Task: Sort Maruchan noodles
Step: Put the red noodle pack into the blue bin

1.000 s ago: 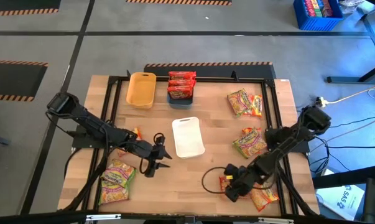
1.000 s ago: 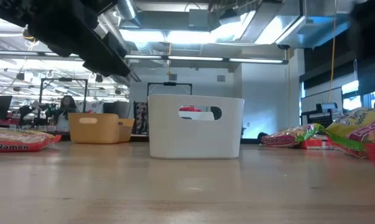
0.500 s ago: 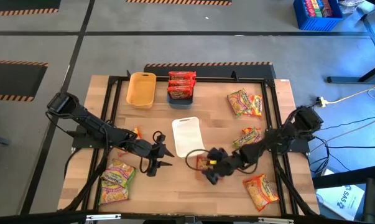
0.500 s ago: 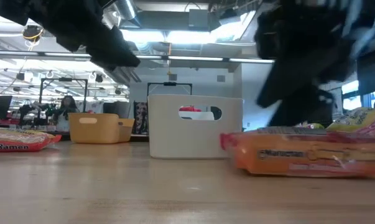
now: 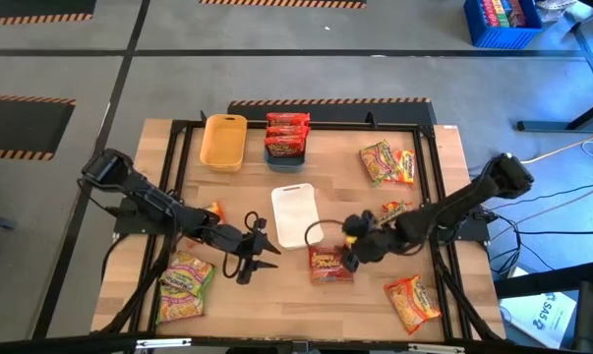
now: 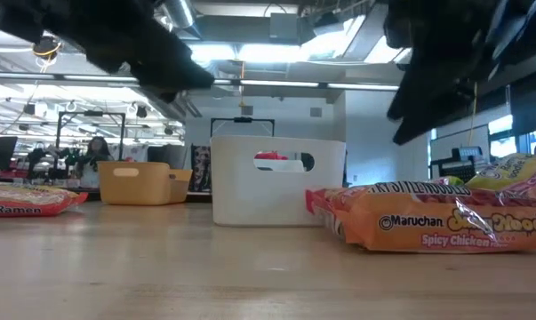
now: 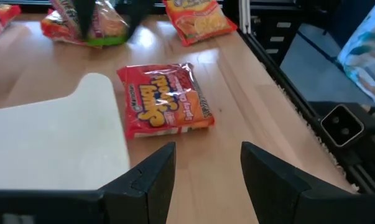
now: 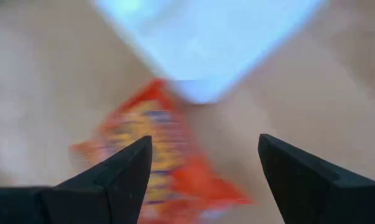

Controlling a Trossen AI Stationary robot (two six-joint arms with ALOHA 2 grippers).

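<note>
1. Your left gripper (image 5: 254, 258) hangs lower left of centre in the high view, fingers parted and empty; leave it waiting.
2. The orange Maruchan packet (image 5: 330, 265) lies flat just below the white tray (image 5: 294, 214), near its corner.
3. Your right gripper (image 5: 353, 246), jaws apart and holding nothing, sits beside it; lift clear before choosing a packet.

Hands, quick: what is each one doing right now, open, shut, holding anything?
Left hand: open, empty, beside the white tray.
Right hand: open, empty, above the orange noodle packet on the table.
</note>
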